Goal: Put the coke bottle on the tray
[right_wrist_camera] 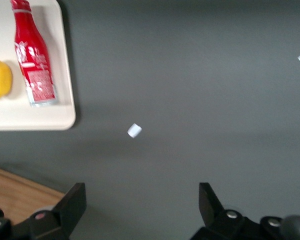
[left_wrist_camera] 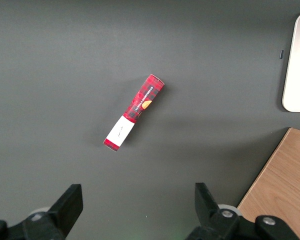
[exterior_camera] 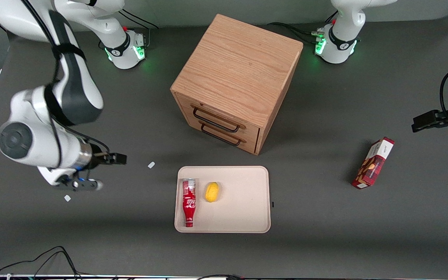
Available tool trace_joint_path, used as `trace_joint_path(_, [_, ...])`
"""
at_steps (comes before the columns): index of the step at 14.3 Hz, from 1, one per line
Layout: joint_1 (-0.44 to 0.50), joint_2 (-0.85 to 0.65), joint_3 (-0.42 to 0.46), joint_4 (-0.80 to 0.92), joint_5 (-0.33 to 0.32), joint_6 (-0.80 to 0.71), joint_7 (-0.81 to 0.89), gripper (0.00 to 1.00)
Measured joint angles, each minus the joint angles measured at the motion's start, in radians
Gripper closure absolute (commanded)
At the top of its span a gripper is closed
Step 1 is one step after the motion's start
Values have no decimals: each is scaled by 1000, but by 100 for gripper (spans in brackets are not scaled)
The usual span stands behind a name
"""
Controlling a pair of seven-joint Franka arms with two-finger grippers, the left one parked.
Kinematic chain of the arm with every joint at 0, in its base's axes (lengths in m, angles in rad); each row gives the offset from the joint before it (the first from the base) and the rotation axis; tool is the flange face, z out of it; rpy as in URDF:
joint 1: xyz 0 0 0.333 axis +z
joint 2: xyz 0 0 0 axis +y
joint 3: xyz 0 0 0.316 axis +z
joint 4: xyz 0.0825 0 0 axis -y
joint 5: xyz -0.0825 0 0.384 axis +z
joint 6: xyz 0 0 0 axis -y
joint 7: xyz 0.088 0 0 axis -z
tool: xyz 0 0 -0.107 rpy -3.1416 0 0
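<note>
Dark grey tabletop spreads under everything, and the coke bottle (exterior_camera: 188, 202) lies flat on the tray (exterior_camera: 243, 217) near the table's front edge, along the tray's rim toward the working arm's end, its long axis running front to back, cap pointing at the front camera. A yellow fruit (exterior_camera: 212, 192) sits just beside it. The gripper (exterior_camera: 91, 171) hangs empty, fingers spread, well apart from the tray toward the working arm's end. Placement looks done; judging by that, only retreat remains.
</note>
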Motion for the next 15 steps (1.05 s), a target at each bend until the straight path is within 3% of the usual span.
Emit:
trace_joint_path(4, [-16, -264, -9, -265, 0, 57, -45, 0])
trace_joint_path(7, [46, -423, -96, -357, 0, 26, -45, 0])
trace_joint_path(10, [48, -460, -141, -331, 0, -56, -56, 0])
trace_joint_path(15, [21, -459, -86, -292, -25, -139, -61, 0])
